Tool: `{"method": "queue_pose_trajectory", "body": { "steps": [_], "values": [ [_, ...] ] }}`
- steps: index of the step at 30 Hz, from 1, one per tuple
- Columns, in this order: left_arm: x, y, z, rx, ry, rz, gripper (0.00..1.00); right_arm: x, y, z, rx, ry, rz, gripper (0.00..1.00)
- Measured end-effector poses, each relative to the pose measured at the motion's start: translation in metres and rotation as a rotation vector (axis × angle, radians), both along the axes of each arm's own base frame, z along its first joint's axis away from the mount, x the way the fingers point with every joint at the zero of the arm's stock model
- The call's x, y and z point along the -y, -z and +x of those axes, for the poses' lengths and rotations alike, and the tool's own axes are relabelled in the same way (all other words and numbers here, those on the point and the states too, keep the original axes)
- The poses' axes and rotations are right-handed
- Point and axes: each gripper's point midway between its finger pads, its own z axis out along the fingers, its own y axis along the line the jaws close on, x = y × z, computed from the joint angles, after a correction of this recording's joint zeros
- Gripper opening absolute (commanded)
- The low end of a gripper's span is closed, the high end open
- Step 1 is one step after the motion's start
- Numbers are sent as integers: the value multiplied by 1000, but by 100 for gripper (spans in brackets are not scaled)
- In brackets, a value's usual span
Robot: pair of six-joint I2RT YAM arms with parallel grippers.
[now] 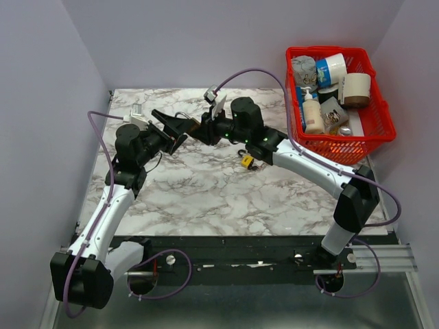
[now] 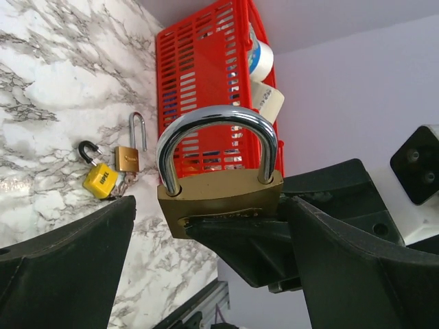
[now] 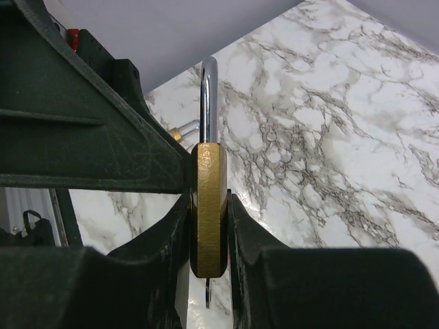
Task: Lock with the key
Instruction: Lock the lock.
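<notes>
Right gripper (image 3: 209, 229): I see it clamped on the brass padlock (image 2: 219, 199)
Left gripper (image 2: 209, 212): I see it released, fingers either side of the padlock

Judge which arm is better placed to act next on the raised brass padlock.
Left. The right gripper is shut on the padlock, holding it upright in the air, so it is busy. The left gripper is open, empty and pointed at the padlock.

Marble table (image 1: 206, 199) — padlocks (image 1: 245, 162), red basket (image 1: 343, 140).
</notes>
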Motion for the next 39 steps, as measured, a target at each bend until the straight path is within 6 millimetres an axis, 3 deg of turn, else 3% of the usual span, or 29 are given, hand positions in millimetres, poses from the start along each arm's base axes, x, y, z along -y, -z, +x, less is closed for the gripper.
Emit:
{"method": "queue_pose_trajectory", "body": {
  "steps": [5,6,7,10,26,30,32,35,36,37,39],
  "values": [
    [-2,-7,3,11,-22,-35,99,-2,1,1,2,15,0,1],
    [-2,-10,4,17,-24,-44,96,-3,0,0,5,15,3,1],
    [-1,-12,4,22,-25,-50,85,-4,-1,-1,8,15,5,1],
    [-2,-14,5,28,-31,-68,78,-7,-3,-3,18,10,10,1],
    [2,-8,3,4,-24,-80,84,-16,-5,-8,73,-19,-17,1],
    [2,-4,2,-10,-23,-71,74,-17,-2,-10,80,-25,-32,1],
    [2,-2,2,-17,-24,-64,60,-17,-1,-10,83,-26,-38,1],
    [1,1,2,-19,-26,-54,37,-18,2,-10,82,-25,-49,17],
    [1,2,3,-19,-27,-49,32,-18,3,-10,80,-25,-50,34],
    [1,2,3,-19,-28,-44,22,-18,3,-10,78,-26,-52,43],
    [0,5,2,-23,-29,-30,14,-18,5,-11,73,-27,-56,53]
  ]
}}
